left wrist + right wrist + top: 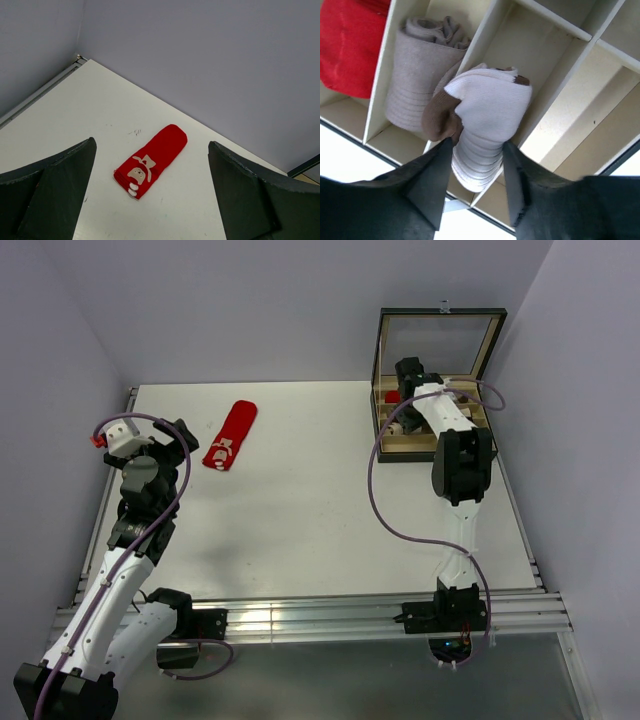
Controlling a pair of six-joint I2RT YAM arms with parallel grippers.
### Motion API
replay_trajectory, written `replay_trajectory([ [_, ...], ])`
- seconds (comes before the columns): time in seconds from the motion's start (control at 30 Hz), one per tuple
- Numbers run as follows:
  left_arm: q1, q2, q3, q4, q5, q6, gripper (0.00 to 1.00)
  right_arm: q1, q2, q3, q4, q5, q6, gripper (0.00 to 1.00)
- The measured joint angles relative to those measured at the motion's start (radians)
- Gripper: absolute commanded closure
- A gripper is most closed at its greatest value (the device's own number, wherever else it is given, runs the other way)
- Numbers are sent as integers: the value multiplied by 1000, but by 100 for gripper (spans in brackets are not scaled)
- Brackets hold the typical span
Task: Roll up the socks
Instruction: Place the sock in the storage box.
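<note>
- Red sock (230, 436): lies flat on the white table (320, 520) in the upper left of the top view. It has pale marks near its lower end, and nothing touches it.
- Left gripper (151, 144): jaws spread wide and holding nothing. In its wrist view the red sock shows at lower centre between the two dark fingers (55, 190), clear of both.
- Cream sock (487, 117): bunched up at the centre of the right wrist view. It has a brown patch on its left side and a ribbed band at its lower end, and it sits over a divider between compartments.
- Right gripper (477, 155): its fingers are opening on both sides of the cream sock's ribbed end.
- Wooden box (420, 312): in the upper right of the top view, with its lid raised and its tray partitioned. The right arm reaches into it.
- Grey-beige rolled bundle (420, 75): stands in the compartment just left of the cream sock.
- Red fabric (347, 45): fills the compartment at the upper left of the right wrist view.
</note>
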Motion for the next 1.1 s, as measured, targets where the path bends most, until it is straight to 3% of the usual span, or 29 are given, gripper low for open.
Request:
replay_trajectory([
  [0.53, 0, 0, 0, 0, 1, 0, 0, -2, -81, -46, 10, 3, -13, 42],
  [0.9, 0, 0, 0, 0, 1, 0, 0, -11, -141, -109, 134, -13, -42, 70],
  [1.1, 0, 1, 0, 0, 1, 0, 1, -21, -129, -109, 216, -23, -58, 73],
])
